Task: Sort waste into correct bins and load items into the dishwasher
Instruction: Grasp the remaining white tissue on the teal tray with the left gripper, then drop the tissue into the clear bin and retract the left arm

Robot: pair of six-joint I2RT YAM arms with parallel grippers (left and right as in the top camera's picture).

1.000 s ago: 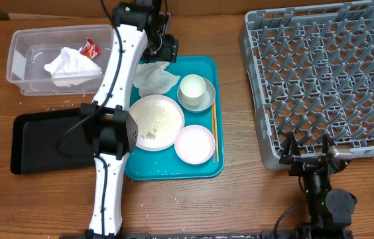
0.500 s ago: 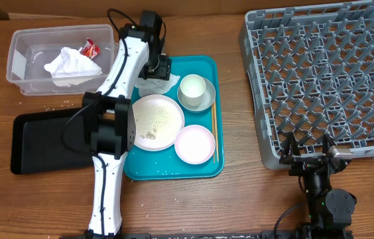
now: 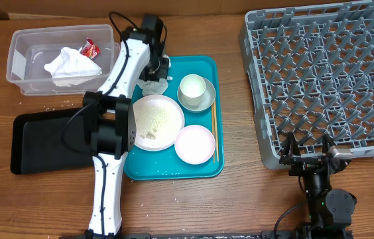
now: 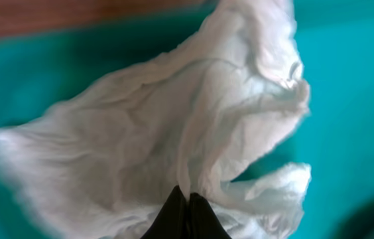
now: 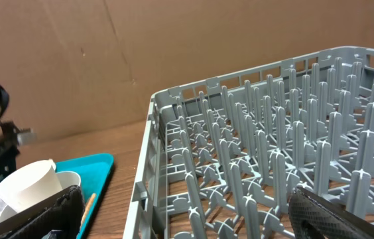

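Note:
A crumpled white napkin (image 3: 148, 86) lies at the back left of the teal tray (image 3: 207, 66). My left gripper (image 3: 158, 72) is down on it. In the left wrist view the napkin (image 4: 174, 119) fills the frame, and the black tips of the left gripper (image 4: 188, 198) are shut on one of its folds. The tray also holds a crumb-covered plate (image 3: 155, 121), a small pink plate (image 3: 194, 143), a cup on a saucer (image 3: 195, 89) and chopsticks (image 3: 214, 133). My right gripper (image 3: 306, 156) stands open and empty at the front edge of the grey dish rack (image 3: 326, 79).
A clear bin (image 3: 24, 60) at the back left holds a tissue (image 3: 71, 65) and a red wrapper (image 3: 89, 48). A black tray (image 3: 41, 139) lies in front of it. The right wrist view shows the rack's pegs (image 5: 273, 153) ahead and the cup (image 5: 31, 182) to the left.
My left gripper came down from the tray's back edge onto the napkin and shut on it. The napkin has bunched up under it. The right arm has not moved.

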